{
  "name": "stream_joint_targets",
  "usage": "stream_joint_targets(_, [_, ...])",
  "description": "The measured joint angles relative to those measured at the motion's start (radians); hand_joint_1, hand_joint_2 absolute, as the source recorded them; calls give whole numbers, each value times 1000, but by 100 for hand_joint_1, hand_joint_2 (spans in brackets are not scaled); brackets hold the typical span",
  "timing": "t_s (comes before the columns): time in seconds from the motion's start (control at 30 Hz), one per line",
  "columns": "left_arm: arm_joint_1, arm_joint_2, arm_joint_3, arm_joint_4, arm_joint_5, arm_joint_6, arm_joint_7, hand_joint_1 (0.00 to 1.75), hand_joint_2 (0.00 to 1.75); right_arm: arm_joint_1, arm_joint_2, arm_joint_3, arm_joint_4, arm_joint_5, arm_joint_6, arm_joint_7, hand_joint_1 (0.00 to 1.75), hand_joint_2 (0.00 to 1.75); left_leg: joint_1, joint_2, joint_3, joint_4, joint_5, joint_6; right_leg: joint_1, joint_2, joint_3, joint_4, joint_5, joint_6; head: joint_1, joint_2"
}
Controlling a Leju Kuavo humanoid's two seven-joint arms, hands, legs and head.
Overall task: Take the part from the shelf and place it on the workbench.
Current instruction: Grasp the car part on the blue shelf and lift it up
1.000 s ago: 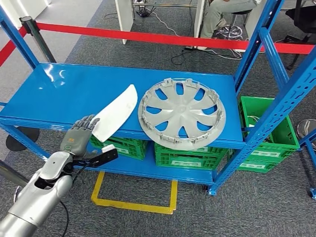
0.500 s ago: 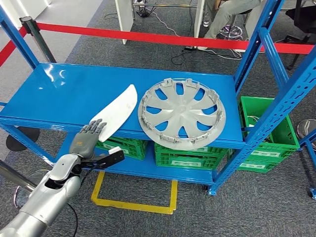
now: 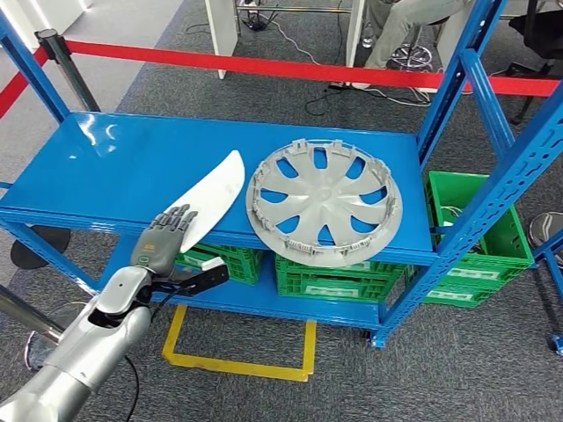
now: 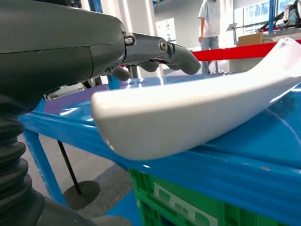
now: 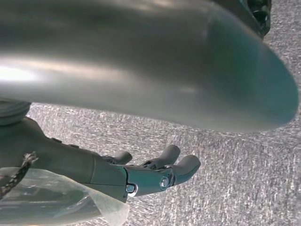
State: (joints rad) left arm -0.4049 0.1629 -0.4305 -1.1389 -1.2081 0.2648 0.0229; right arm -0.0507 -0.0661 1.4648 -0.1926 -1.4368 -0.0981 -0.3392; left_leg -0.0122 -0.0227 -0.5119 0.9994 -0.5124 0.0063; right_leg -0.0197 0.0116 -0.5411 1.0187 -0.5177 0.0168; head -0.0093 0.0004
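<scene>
A long, curved white part (image 3: 209, 198) lies on the blue shelf (image 3: 113, 167), its near end jutting past the front edge. My left hand (image 3: 163, 239) is at that near end, fingers stretched over its top and the thumb lower, in front of the shelf edge. The left wrist view has the fingers (image 4: 167, 49) spread just above the white part (image 4: 199, 113), holding nothing. Hanging over grey carpet, my right hand (image 5: 149, 172) is empty, its fingers loosely apart.
A grey wheel cover (image 3: 324, 200) lies on the shelf right of the white part. Green crates (image 3: 464, 237) stand on the lower level. Blue uprights (image 3: 458, 83) frame the right side. Red barrier tape (image 3: 266, 66) runs behind, where a person (image 3: 398, 26) sits.
My left hand has moved to the right along the shelf front, and its fingers now reach over the near end of the white part. The part and the wheel cover have not moved.
</scene>
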Motion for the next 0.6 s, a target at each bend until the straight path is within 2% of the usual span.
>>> stream_joint_targets(0.6, [-43,-1,-23,19,-21,-22,12,0,175,-16,24,2,42,5,19,-34,0,0,0,0,0,0,0,0,0,0,0,0,1,0,0,0])
